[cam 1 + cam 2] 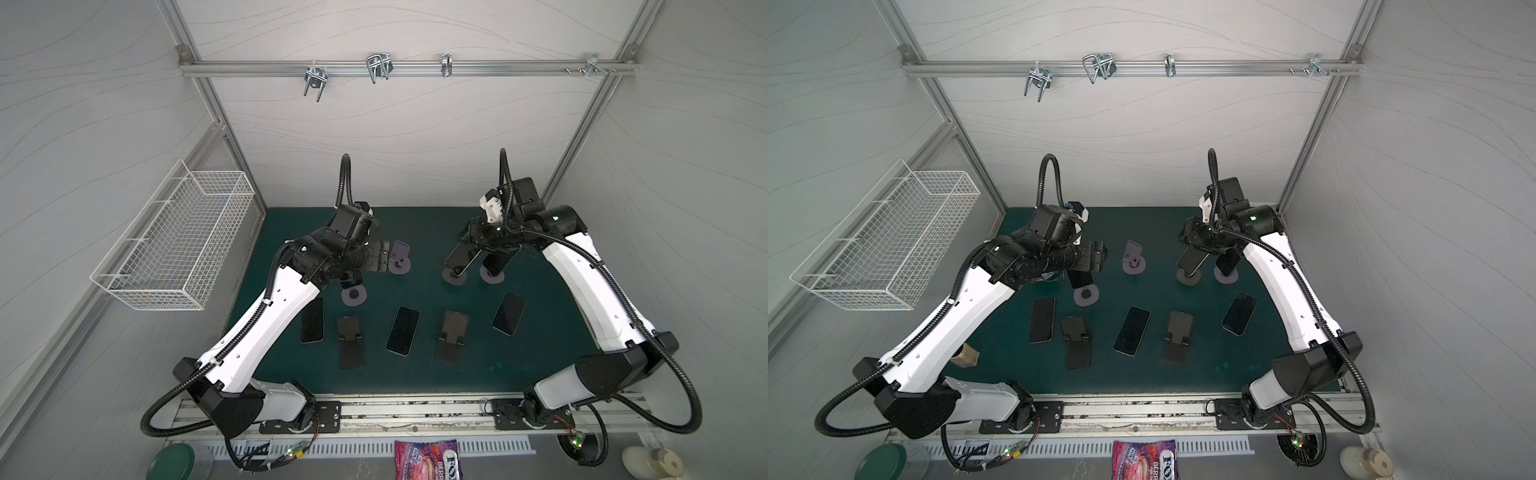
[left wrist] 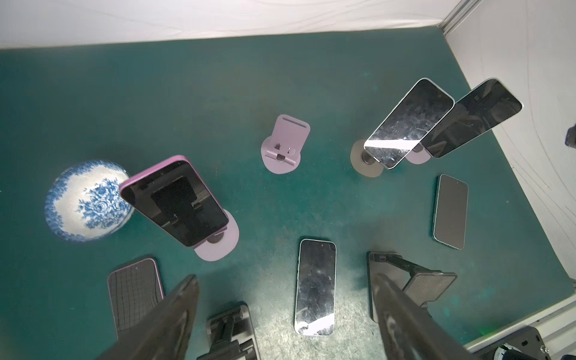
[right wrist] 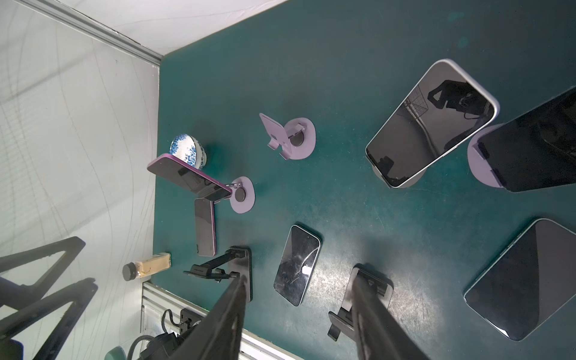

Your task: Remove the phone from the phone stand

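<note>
Green mat, phone on purple stand, front bag printed FOX, BERR

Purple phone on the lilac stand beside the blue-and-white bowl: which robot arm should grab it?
Left. The left gripper hangs open close to the glossy purple phone on its lilac round-based stand, beside the blue-and-white bowl. The right gripper, also open, is far across the green mat.

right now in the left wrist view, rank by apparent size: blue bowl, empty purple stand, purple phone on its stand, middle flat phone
Tied first, too alike: purple phone on its stand, raised nearer the camera, and blue bowl
Then middle flat phone
Smallest: empty purple stand
</note>
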`<control>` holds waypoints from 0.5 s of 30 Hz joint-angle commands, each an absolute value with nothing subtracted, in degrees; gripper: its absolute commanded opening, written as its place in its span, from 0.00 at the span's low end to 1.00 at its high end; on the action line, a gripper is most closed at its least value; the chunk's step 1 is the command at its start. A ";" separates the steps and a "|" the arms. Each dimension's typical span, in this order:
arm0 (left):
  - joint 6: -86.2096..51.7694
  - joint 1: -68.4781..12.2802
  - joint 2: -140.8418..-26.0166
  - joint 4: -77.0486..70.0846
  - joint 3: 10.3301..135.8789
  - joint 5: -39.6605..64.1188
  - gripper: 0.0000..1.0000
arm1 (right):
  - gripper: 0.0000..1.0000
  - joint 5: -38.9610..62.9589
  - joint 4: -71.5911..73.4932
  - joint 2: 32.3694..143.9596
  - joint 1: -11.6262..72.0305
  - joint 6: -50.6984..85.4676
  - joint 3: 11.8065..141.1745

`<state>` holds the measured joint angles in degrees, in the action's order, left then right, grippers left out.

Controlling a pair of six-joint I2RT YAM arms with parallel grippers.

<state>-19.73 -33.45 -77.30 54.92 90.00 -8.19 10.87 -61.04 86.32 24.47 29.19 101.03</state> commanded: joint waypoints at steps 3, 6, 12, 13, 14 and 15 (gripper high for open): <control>-22.94 -33.66 -76.66 52.15 85.91 -8.73 0.95 | 0.56 9.65 -58.98 84.88 26.80 30.37 99.45; -24.13 -33.63 -77.19 52.54 83.84 -10.66 0.96 | 0.56 9.67 -58.81 85.12 27.76 30.50 99.21; -27.47 -27.20 -74.11 48.78 77.77 -3.88 0.96 | 0.56 11.86 -58.10 85.42 28.55 30.19 98.91; -27.55 -25.84 -73.52 48.78 77.08 -3.60 0.96 | 0.56 11.87 -58.07 85.46 28.65 30.08 98.85; -27.22 -24.83 -73.09 48.76 76.54 -3.76 0.96 | 0.56 12.06 -58.01 85.52 28.63 30.06 98.79; -26.89 -24.09 -72.86 48.78 76.31 -4.07 0.96 | 0.56 12.28 -57.87 85.65 28.65 30.04 98.70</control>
